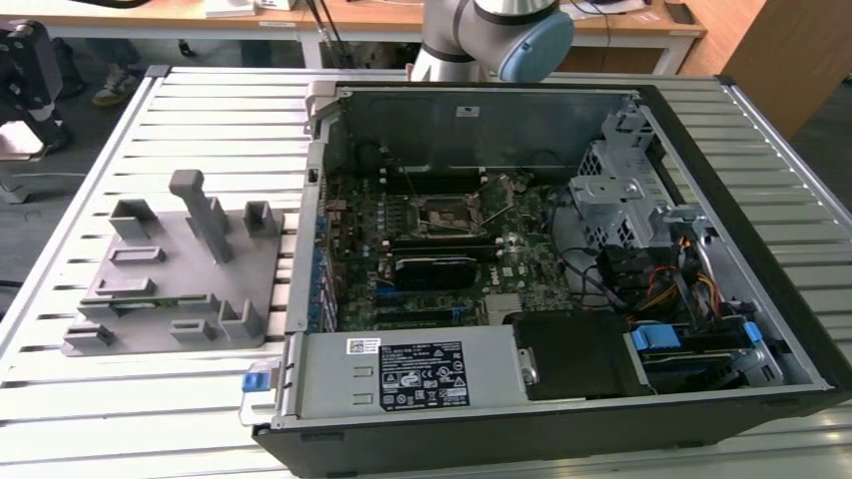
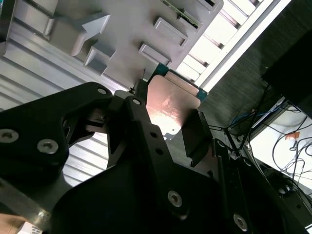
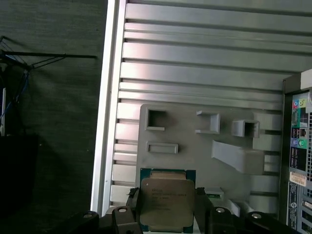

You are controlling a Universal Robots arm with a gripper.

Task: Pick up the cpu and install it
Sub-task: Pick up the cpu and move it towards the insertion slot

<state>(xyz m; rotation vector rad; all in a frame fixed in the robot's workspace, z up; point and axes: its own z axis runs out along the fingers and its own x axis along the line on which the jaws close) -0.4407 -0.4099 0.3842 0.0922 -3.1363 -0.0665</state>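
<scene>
- At the exterior view's left, the grey fixture [image 1: 174, 274] lies on the slatted bench [image 1: 80, 399], just beside the open computer case [image 1: 745, 299].
- In the middle of that view you have the motherboard [image 1: 440, 249] inside the case. Its black socket [image 1: 446, 215] looks dark and unfilled, so count the install half as not yet done.
- Slightly right of the socket, at the far edge, the arm [image 1: 493, 30] stands behind the case. This view gives you the target and the layout, while the grasp itself comes from the wrist cameras.
- In the first wrist view the cpu [image 3: 167, 202] faces you, silvery top with a thin green rim. The end effector [image 3: 167, 212] is clamped on two opposite edges of it.
- In that same view the fixture and the bench slats lie well behind the chip. You can judge from this that the cpu is lifted clear and the pick-up half is done.
- The second wrist view shows the same grasp from a slanted angle. One of the black fingers [image 2: 195, 134] presses against the chip's edge, and the metal top catches a pinkish glare.
- That slanted angle adds how the plate sits in the hold: it looks seated squarely, not skewed, as far as you can tell.
</scene>
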